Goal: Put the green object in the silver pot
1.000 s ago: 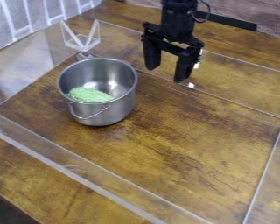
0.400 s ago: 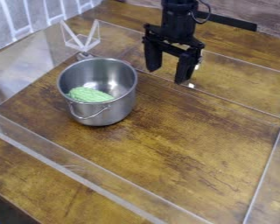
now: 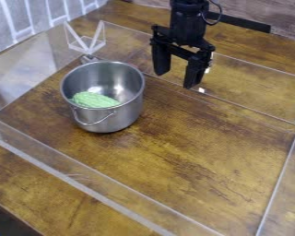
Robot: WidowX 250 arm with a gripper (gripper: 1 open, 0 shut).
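Wooden counter [image 3: 187, 175] before you, green object [image 3: 92, 104] inside the silver pot [image 3: 103, 95] near its left edge, your tool [image 3: 180, 77] toward the far edge, fingers spread apart, well apart from the green object.

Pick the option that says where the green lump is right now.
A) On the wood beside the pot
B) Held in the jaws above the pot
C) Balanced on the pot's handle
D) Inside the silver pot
D: the green lump lies within the walls of the silver pot, with the robot arm well off to one side.
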